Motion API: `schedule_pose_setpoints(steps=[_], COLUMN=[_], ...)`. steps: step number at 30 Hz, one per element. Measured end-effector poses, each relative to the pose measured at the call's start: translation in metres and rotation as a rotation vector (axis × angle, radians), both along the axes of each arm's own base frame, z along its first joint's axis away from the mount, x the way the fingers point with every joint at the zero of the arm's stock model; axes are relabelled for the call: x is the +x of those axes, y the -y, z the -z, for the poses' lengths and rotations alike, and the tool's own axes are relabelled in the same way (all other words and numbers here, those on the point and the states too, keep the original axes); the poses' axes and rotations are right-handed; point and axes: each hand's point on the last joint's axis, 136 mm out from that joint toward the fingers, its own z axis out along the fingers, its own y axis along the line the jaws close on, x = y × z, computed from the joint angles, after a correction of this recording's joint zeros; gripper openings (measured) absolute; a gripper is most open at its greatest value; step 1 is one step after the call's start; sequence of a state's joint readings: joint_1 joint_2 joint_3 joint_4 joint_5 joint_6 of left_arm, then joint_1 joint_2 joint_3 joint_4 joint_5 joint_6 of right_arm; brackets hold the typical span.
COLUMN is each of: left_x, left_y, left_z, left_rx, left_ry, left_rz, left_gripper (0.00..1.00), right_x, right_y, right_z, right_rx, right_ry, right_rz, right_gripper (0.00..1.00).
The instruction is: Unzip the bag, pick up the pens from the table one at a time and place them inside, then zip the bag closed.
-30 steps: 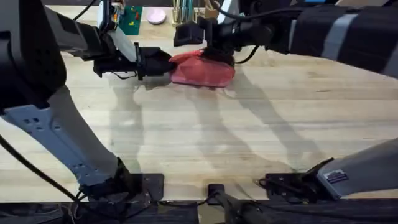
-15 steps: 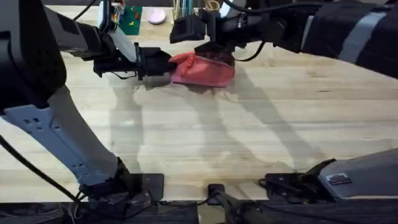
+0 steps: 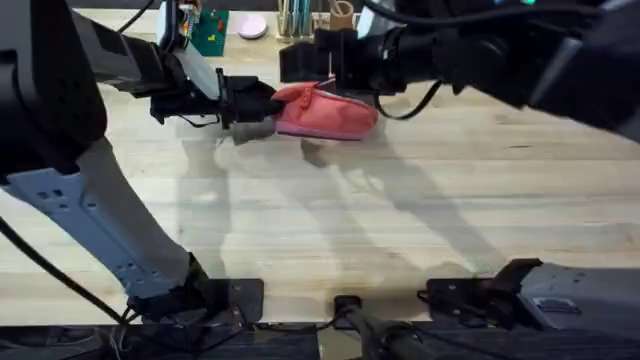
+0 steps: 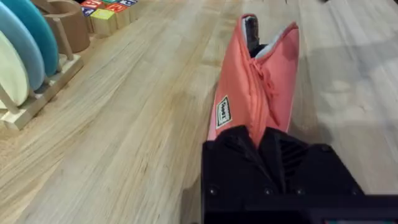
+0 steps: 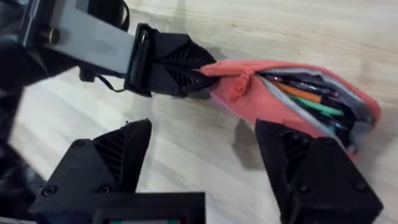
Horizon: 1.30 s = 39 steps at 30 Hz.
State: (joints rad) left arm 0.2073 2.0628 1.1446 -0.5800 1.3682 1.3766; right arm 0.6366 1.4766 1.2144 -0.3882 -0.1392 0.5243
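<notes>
Overhead first: the bag (image 3: 325,112) lying at the far middle of the table (image 3: 400,220), pinched at its left end by the left gripper (image 3: 262,100), clamped exactly as half a second ago. Above the bag's far edge, the right gripper (image 3: 330,62), lifted clear of the fabric and drawn a little toward the right since a second ago, when pressed down onto the pouch; a thin strand visible between it and the bag's top. Bag itself rounder than before, shadow now showing beneath its near edge. Beyond it at the far edge, teal pens in a holder (image 3: 293,15) and a pink disc (image 3: 251,26). Next, left wrist: fingers (image 4: 239,158) closed on the near end of the bag (image 4: 255,81), zipper parted along the top, a small label on its side, bare table (image 4: 124,124) alongside, a wooden rack with coloured plates (image 4: 25,56) far off. Lastly, right wrist: fingers (image 5: 311,168) spread wide apart, holding nothing, hanging just above the bag (image 5: 249,99); mouth gaping, orange, green and dark pens (image 5: 308,96) lying inside; left gripper (image 5: 199,68) gripping the pouch's end.
</notes>
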Motion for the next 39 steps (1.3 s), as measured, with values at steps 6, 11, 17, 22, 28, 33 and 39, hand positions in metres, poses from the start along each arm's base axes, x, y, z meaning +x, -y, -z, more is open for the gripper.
schedule_pose_setpoints(steps=[6,11,17,22,28,33,39], left_x=[0.0,0.0,0.0,0.0,0.0,0.0,0.0], left_y=[0.0,0.0,0.0,0.0,0.0,0.0,0.0], left_z=[0.0,0.0,0.0,0.0,0.0,0.0,0.0], left_rx=[0.0,-0.001,-0.001,0.0,-0.001,-0.001,-0.001], left_ry=[-0.001,-0.003,-0.003,-0.002,-0.003,-0.003,-0.003], left_rz=[0.0,0.0,0.0,0.0,0.0,-0.001,-0.001], left_gripper=[0.042,0.042,0.042,0.042,0.042,0.042,0.042], right_x=[-0.025,-0.041,-0.05,-0.047,-0.041,-0.032,-0.026], right_y=[-0.005,-0.018,-0.026,-0.023,-0.029,-0.036,-0.037], right_z=[-0.003,-0.004,-0.005,-0.006,-0.002,0.018,0.031], right_rx=[-0.097,-0.102,-0.094,-0.092,-0.081,-0.113,-0.134], right_ry=[0.038,0.051,0.057,0.06,0.069,0.06,0.052], right_rz=[0.089,0.155,0.17,0.195,0.203,0.223,0.254], right_gripper=[0.995,0.996,0.996,0.996,0.997,0.996,0.997])
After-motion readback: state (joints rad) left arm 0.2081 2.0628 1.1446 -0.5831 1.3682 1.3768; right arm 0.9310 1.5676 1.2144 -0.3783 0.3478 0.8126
